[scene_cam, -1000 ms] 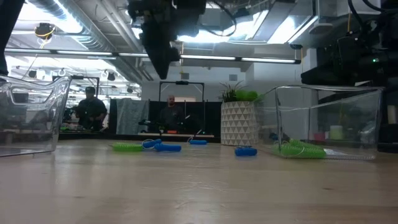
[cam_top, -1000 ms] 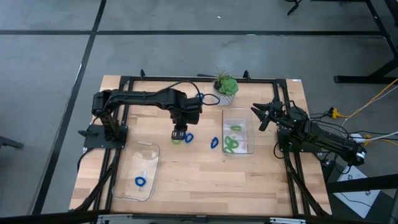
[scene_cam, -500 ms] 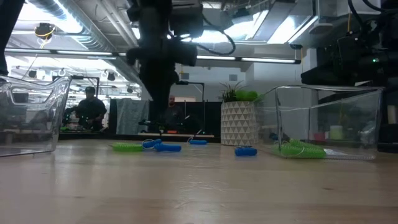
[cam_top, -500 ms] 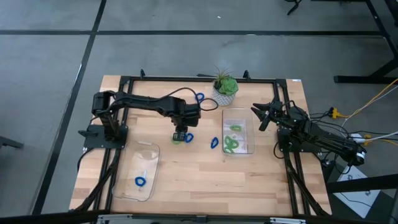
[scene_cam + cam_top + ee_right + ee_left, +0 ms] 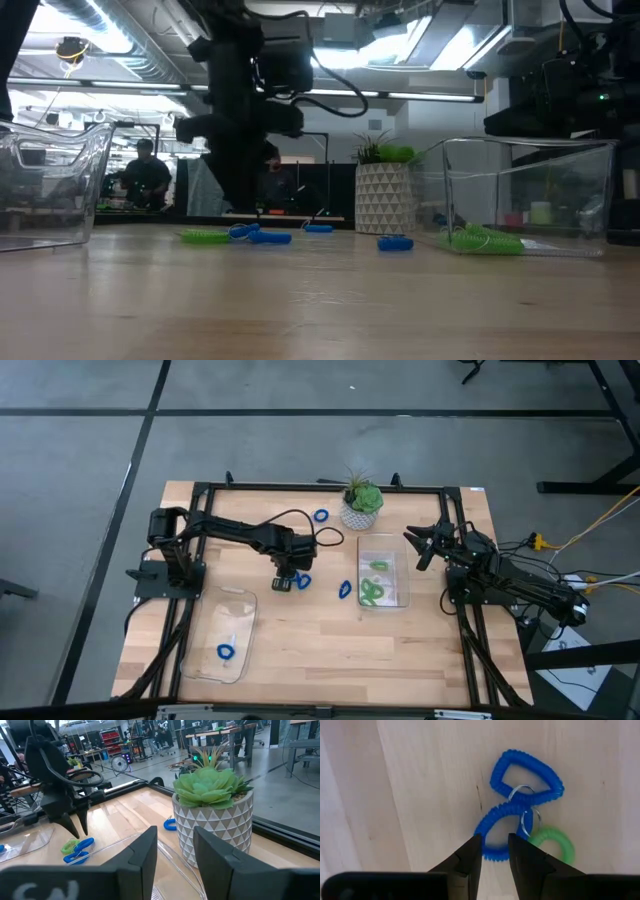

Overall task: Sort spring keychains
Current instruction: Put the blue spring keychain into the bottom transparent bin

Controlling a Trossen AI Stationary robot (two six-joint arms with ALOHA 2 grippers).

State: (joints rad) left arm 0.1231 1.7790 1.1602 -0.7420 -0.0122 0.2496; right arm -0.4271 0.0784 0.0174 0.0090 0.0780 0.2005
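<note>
left arm [image 5: 240, 530]: lower than 1 s ago, reaching flat across the table | left gripper [image 5: 495, 851]: fingers down and slightly parted astride a blue spring keychain [image 5: 500, 830], nothing gripped | right gripper [image 5: 418, 546]: unmoved beside right tray [image 5: 403, 575] of green keychains [image 5: 374, 592], fingers apart, empty

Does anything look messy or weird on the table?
Yes. Below the left pincer, two blue spring keychains and a green one lie tangled together, their metal rings interlocked. Sorting by colour looks harder while they are hooked together.
</note>
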